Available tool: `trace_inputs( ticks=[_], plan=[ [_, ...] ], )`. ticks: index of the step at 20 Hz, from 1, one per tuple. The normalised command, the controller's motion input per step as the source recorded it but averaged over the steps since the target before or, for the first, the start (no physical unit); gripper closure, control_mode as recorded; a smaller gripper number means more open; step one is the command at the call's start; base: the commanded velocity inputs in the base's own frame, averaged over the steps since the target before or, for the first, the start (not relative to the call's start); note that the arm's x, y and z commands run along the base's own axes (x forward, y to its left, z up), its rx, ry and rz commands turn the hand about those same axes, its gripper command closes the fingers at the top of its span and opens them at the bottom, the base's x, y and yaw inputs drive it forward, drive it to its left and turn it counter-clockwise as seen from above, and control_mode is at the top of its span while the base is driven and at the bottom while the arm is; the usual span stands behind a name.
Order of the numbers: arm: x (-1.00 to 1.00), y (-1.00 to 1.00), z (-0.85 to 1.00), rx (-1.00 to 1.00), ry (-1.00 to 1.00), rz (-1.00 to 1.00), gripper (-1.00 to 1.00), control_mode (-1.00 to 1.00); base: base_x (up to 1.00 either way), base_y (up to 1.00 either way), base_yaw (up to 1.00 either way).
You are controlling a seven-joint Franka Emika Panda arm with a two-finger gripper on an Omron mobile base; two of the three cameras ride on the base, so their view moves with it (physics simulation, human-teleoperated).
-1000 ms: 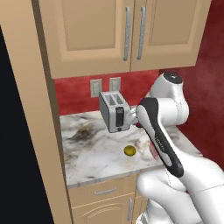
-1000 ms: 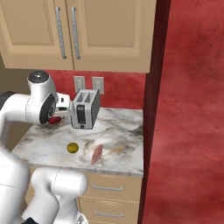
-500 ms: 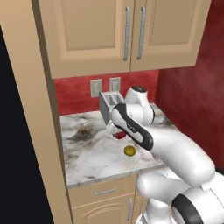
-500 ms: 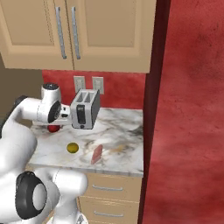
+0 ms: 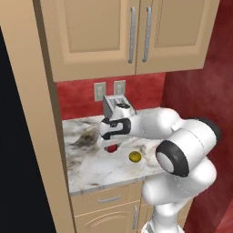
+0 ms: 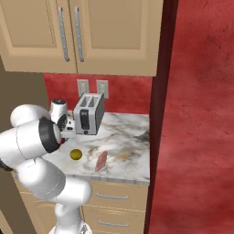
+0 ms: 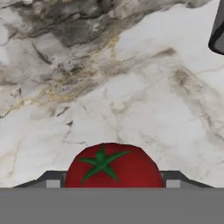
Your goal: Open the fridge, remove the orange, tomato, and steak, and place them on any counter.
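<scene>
Red tomato sits right between the gripper's fingers in the hand view, green stem star facing the camera, marbled counter spread out beyond it. The fingers stand wide apart, one on each side of the tomato; whether they actually touch its skin I cannot tell from here.

From the left base view the arm reaches across the worktop, the gripper low over the counter with the tomato peeking out red just beneath the hand. The orange lies on the stone just to the right of it, apart from the tomato, nearer the front edge. Behind the hand stands the toaster, against the red wall under two outlets.

Over on the right base view, the orange rests near the arm's elbow, and the steak lies flat on the counter to its right, close to the front edge. The toaster stands behind both. Beige cupboards hang above, drawers below.

At the far left of the left base view, a tall black surface runs down the frame beside a beige panel; whether that is the fridge I cannot tell.
</scene>
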Motion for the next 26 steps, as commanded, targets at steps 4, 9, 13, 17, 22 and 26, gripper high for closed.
trace_inputs(
  ticks=[4,9,13,17,22,26],
  plan=[
    [0.38,0.35,-0.78,-0.04,0.07,0.00,1.00,-1.00,0.00,0.00,0.00],
    [0.06,0.05,-0.26,0.00,0.04,0.00,-1.00,-1.00,0.00,0.00,0.00],
    [-0.02,0.00,-0.17,0.00,0.00,0.00,-1.00,-1.00,0.00,0.00,0.00],
    [-0.26,0.00,-0.07,0.00,-0.01,0.00,-1.00,-1.00,0.00,0.00,0.00],
    [-0.45,-0.01,0.16,0.00,-0.11,0.00,-1.00,-1.00,0.00,0.00,0.00],
    [-0.65,-0.08,0.38,0.00,-0.19,-0.01,-1.00,-1.00,0.00,0.00,0.00]
  ],
)
